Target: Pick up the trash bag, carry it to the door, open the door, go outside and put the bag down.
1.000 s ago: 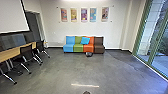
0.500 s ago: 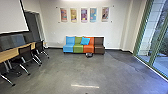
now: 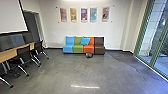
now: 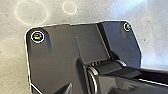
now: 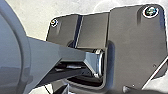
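What looks like your bag (image 3: 89, 55) sits on the floor (image 3: 75, 71), by the sofa (image 3: 78, 48); driving too far in could shove it underneath. I can't tell whether your jaws are clenched.

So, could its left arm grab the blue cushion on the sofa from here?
Probably not from here. The blue cushion is on the sofa by the far wall, across a wide stretch of floor. Its face is uncovered, so distance looks like the main obstacle.
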Controlling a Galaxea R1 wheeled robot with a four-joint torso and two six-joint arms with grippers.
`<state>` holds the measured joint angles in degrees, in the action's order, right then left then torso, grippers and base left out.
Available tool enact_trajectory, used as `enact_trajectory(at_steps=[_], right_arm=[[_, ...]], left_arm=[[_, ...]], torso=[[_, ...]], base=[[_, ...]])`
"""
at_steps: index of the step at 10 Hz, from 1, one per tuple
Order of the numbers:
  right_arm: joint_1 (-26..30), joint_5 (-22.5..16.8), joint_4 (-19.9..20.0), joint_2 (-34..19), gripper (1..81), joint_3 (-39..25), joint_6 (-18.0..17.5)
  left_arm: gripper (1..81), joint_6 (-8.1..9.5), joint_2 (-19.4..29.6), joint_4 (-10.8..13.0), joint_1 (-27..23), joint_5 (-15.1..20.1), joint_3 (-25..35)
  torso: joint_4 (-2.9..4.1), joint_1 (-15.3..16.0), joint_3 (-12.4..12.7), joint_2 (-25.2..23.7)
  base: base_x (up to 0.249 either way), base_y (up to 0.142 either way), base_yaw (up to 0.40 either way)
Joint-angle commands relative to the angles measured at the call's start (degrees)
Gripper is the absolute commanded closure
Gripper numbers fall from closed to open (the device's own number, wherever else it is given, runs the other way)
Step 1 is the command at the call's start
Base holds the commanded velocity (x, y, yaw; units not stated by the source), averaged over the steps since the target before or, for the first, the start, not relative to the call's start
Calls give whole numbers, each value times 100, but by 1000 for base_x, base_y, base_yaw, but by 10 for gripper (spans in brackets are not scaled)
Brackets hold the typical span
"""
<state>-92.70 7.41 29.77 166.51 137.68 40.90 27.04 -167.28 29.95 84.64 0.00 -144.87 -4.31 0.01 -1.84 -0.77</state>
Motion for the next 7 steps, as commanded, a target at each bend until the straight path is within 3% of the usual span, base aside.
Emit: enact_trajectory(at_steps=[1, 7], right_arm=[[203, -416, -50, -19, 10, -129, 32], [194, -416, -59, -10, 10, -129, 32]], left_arm=[[10, -23, 36, 19, -294, 229, 47], [10, -32, -8, 28, -294, 229, 47]], torso=[[0, 0, 0, 0], [0, 0, 0, 0]], base=[[124, 0, 0], [134, 0, 0]])
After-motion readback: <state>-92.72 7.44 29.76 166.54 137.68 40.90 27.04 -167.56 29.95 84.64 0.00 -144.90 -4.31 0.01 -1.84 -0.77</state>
